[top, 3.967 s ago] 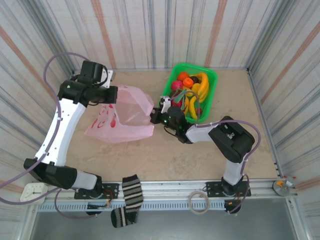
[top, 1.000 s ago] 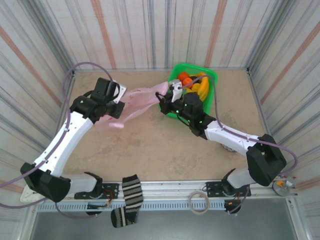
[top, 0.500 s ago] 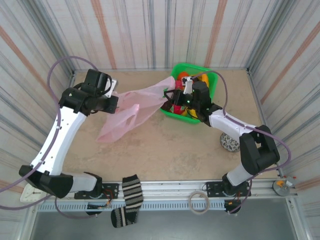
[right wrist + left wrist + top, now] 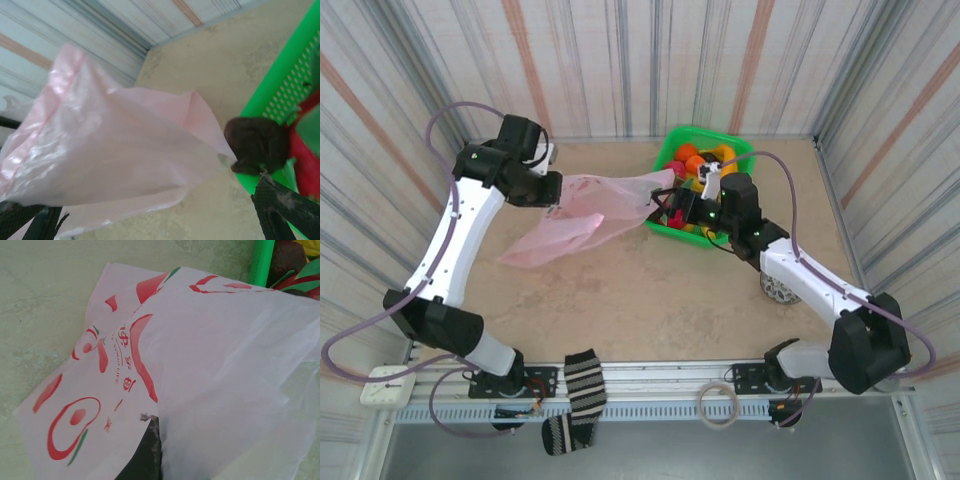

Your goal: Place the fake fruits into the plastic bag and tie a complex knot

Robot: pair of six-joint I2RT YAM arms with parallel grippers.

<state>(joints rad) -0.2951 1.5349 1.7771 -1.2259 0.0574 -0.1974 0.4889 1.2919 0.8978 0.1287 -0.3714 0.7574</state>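
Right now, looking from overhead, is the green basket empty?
No, the green basket holds several fake fruits, orange, yellow and red ones among them.

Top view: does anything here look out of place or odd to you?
Yes. A striped sock hangs over the near rail, unrelated to fruit packing. The plastic bag, pinched by the left end effector, hangs stretched in the air toward the green basket, where the fake fruits sit.
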